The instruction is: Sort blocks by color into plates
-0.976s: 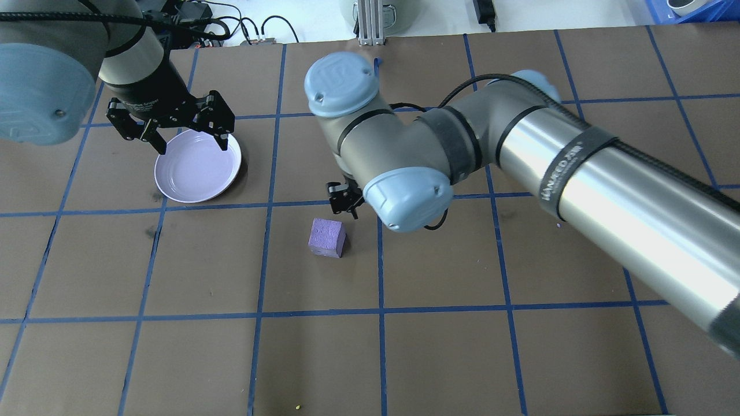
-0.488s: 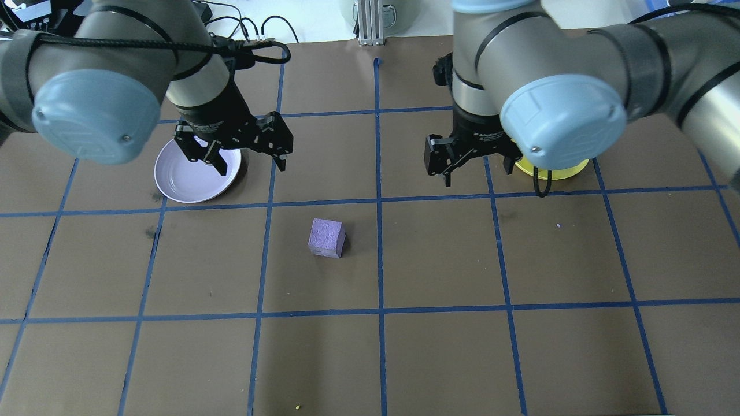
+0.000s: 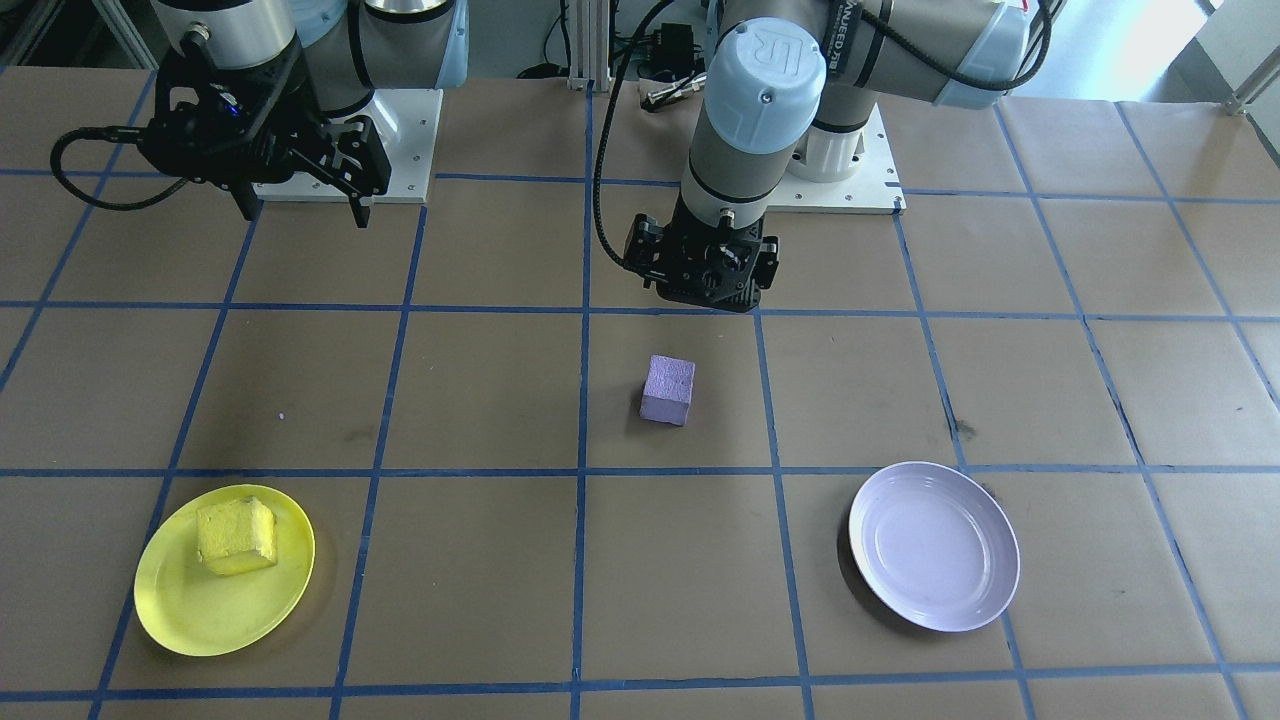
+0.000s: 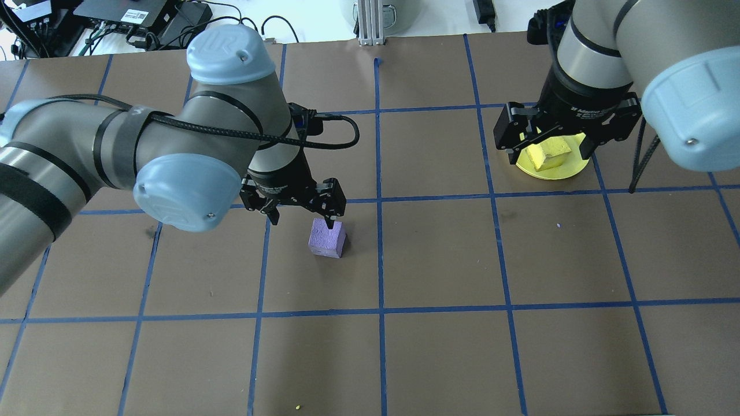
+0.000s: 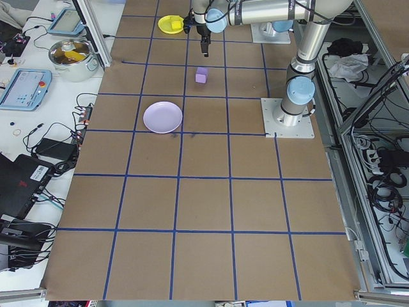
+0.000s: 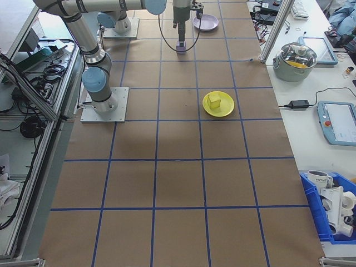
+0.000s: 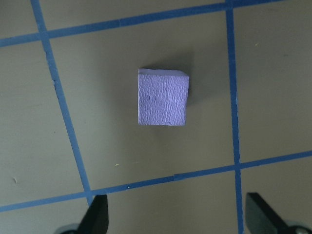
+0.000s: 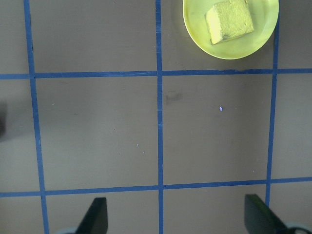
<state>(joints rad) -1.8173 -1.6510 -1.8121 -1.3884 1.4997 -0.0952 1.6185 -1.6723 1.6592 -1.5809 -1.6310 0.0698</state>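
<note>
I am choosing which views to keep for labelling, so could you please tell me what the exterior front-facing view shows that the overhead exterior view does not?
Only the front-facing view shows the round pale lavender plastic plate, which is empty; in the overhead view the left arm covers that spot. Only the overhead view shows the left gripper open, one finger overlapping the small light purple foam cube. Both show that cube on the brown table, and the small yellow foam cube in the round bright yellow plastic plate, with the right gripper open.
</note>
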